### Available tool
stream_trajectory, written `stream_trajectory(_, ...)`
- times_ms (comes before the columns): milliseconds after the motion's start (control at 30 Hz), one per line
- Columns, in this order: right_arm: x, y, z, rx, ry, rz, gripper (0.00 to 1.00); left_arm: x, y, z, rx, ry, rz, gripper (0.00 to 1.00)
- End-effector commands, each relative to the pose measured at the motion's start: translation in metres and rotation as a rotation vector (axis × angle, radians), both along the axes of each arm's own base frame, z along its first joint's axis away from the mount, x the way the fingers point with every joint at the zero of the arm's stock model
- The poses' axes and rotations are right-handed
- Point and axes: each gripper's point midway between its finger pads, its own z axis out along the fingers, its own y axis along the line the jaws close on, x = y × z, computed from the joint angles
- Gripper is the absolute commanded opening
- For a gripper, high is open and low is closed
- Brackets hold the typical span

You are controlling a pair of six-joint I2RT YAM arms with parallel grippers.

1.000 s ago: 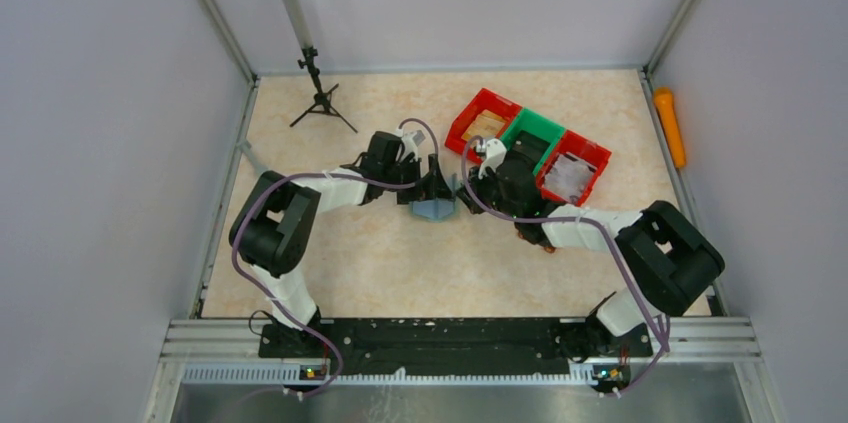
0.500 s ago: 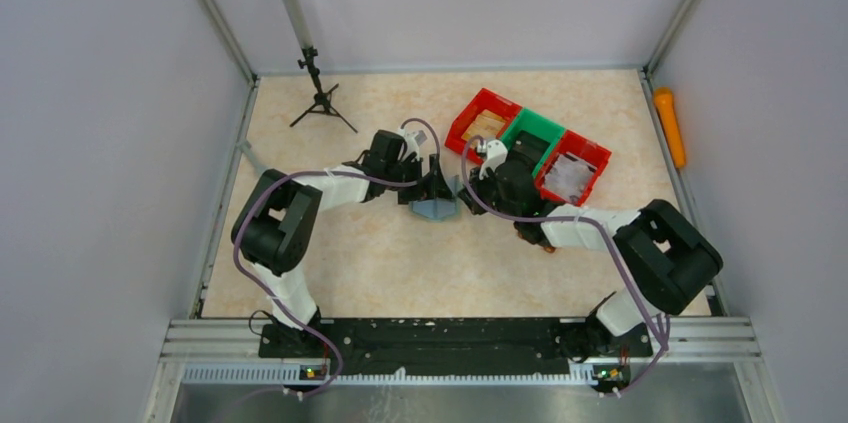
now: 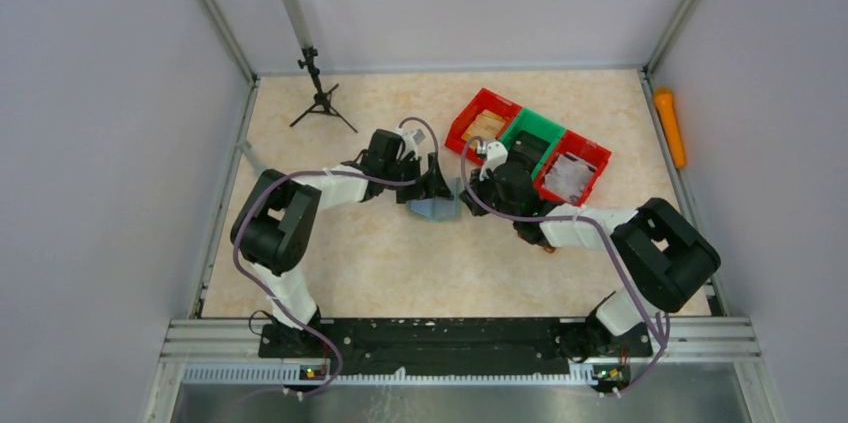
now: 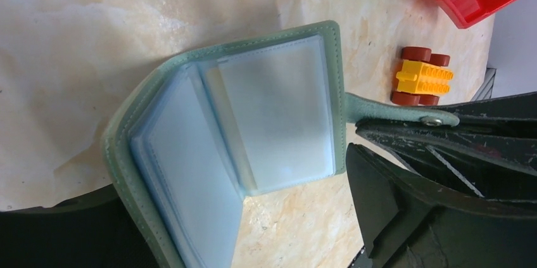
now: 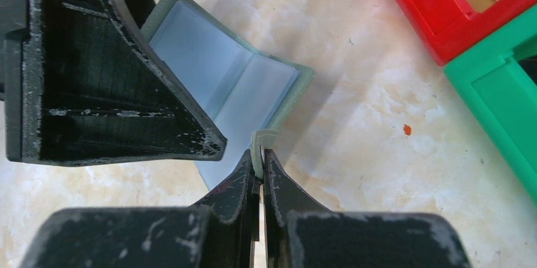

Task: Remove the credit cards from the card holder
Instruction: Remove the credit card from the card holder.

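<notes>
Card holder point(image 3: 435, 208): lies open at mid-desk, just left of the row of bins, between the tips of the two arms. From above, no more than a small grey-blue wedge, partly covered by the left fingers point(image 3: 437, 183).

From the left wrist, much plainer point(image 4: 272, 109): grey-green cover spread like a book, stitched along the edge, pale cloudy plastic sleeves inside. One flap held up off the desk point(image 4: 95, 21) by the right fingers, the other raised and leaning toward the dark finger at the lower left of that view. Cannot tell what the sleeves hold.

Left fingers: spread wide, one on each side of the leaning flap, gripping nothing. Cannot tell whether the lower-left one presses the cover or only touches it.

Tab point(image 4: 392, 108): sticks out from the edge of the held-up flap, with a small metal stud point(image 4: 434, 120) at its end. From the right wrist, shown edge-on point(image 5: 261, 138), curling up between the right fingers point(image 5: 244, 179). Those are pinched shut on it, with no gap visible.

Only the left wrist shows the yellow toy car point(image 4: 423, 76), with dark red wheels, on the desk just beyond the tab. Only the top view shows all three bins together: red point(image 3: 483, 115), green point(image 3: 530, 138), red point(image 3: 575, 168), touching in a slanted row, plus a black tripod point(image 3: 320, 93) far left.
</notes>
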Motion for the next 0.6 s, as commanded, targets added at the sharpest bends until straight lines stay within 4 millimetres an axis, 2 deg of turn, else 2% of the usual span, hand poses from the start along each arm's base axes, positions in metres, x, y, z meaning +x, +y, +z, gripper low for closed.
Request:
stream_trajectory(0,0.002,0.018,0.036,0.108,-0.081,0.065,0.0,-0.001,0.001,-0.006,0.024,0.0,-0.012,0.95)
stream_trajectory(133,0.0,0.02,0.036,0.113,-0.083,0.075,0.0,-0.001,0.007,-0.021,0.103,0.034,0.001,0.93)
stream_trajectory(433,0.001,0.017,0.037,0.112,-0.087,0.063,0.0,0.001,0.018,-0.038,0.213,0.072,0.016,0.65)
stream_trajectory(567,0.002,0.015,0.037,0.106,-0.09,0.048,0.0,0.002,0.019,-0.038,0.219,0.073,0.019,0.44)
